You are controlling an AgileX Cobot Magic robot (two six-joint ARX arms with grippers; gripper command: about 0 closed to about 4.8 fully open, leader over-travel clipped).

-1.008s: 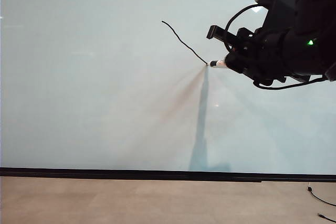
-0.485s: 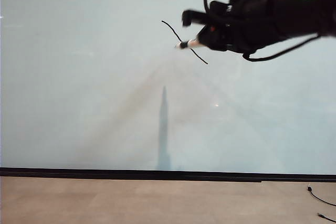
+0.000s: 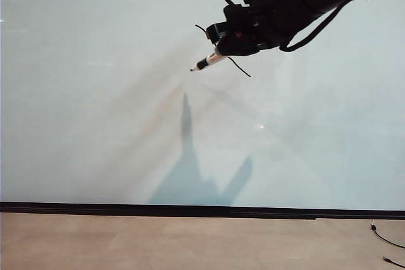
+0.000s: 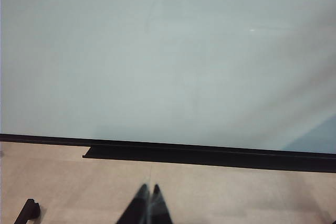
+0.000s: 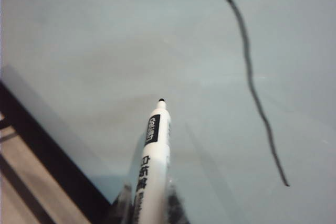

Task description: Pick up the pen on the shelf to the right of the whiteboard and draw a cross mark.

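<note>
The right gripper [image 3: 223, 47] hangs high at the upper right of the whiteboard [image 3: 95, 93], its jaws clamped on the pen [image 3: 209, 61]. The pen slants down and to the left in the exterior view, its black tip clear of the board and pointing at bare surface. One wavy black stroke [image 3: 237, 66], the first line of the cross mark, runs behind the gripper, its lower end showing just right of the pen. In the right wrist view the pen [image 5: 152, 166] juts out from between the blurred fingers [image 5: 176, 208], the stroke [image 5: 254, 90] well off to one side. The left gripper [image 4: 147, 205] sits low over the tan surface below the board's dark bottom strip [image 4: 210, 153], its fingertips pressed together and holding nothing.
</note>
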